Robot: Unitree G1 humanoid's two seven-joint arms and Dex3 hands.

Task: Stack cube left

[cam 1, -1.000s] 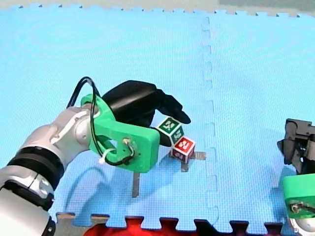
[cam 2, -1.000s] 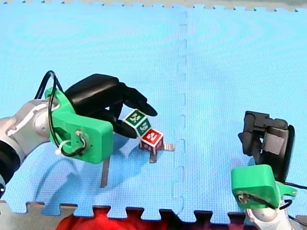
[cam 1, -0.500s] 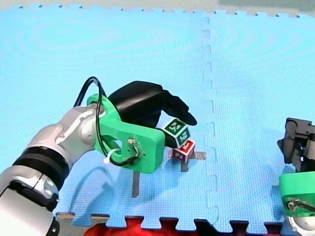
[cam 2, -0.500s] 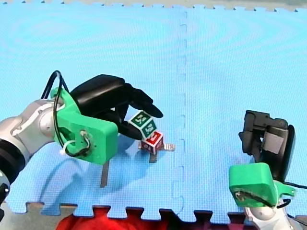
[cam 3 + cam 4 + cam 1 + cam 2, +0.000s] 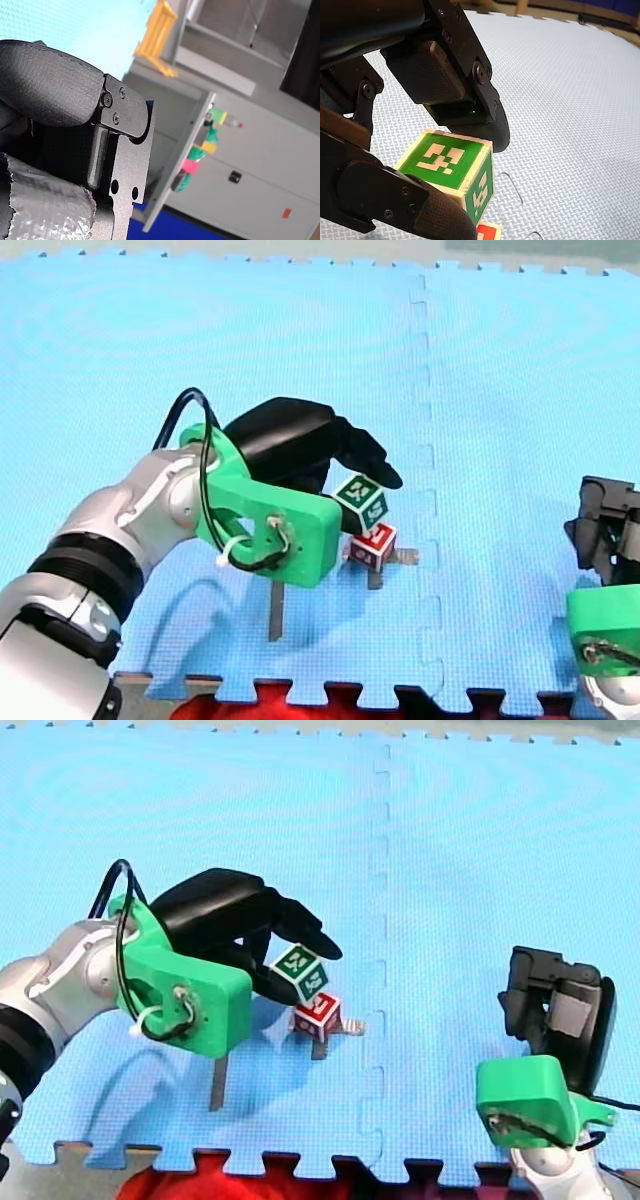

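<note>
Head view, 2 cubes [image 5: 362,503], left robot hand [image 5: 298,447]

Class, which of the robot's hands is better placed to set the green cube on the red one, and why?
Left. The left hand grips the green cube just above the red cube; the right hand sits far off near the mat's right edge, holding no cube.

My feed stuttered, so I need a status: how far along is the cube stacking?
Done: the left hand has the green cube gripped and lifted off the mat. In hand: the cube hangs tilted right above the red cube; whether they touch is unclear. Left: level it, seat it on the red cube, release. The right hand is at the mat's near right, holding nothing.
</note>
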